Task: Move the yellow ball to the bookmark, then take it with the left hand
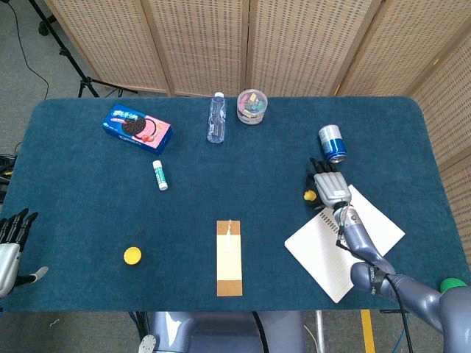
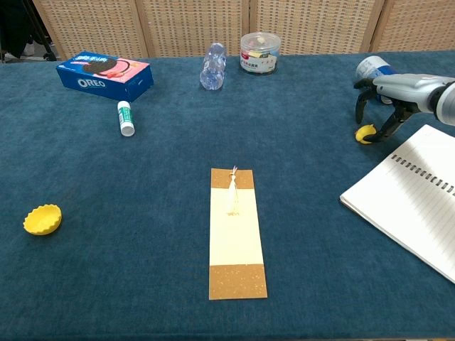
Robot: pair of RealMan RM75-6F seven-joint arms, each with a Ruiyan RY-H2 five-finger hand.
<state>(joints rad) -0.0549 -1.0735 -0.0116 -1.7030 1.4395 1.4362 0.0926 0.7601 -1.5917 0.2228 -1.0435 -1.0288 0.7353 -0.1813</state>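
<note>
The small yellow ball (image 1: 310, 195) (image 2: 365, 133) lies on the blue cloth at the right, just off the notebook's far corner. My right hand (image 1: 328, 188) (image 2: 389, 99) arches over it, the thumb at the ball's right side and the other fingers beyond it. The ball rests on the table. The bookmark (image 1: 229, 257) (image 2: 237, 231), cream with brown ends, lies flat at the front centre. At the table's front left edge my left hand (image 1: 10, 237) holds nothing, with its fingers spread. The chest view does not show it.
A spiral notebook (image 1: 346, 243) (image 2: 412, 206) lies right of the ball, a blue can (image 1: 332, 142) (image 2: 371, 69) behind it. Further off are a yellow cup (image 1: 132, 255) (image 2: 42, 219), a glue stick (image 1: 160, 175), an Oreo box (image 1: 136, 127), a bottle (image 1: 215, 118) and a jar (image 1: 252, 107).
</note>
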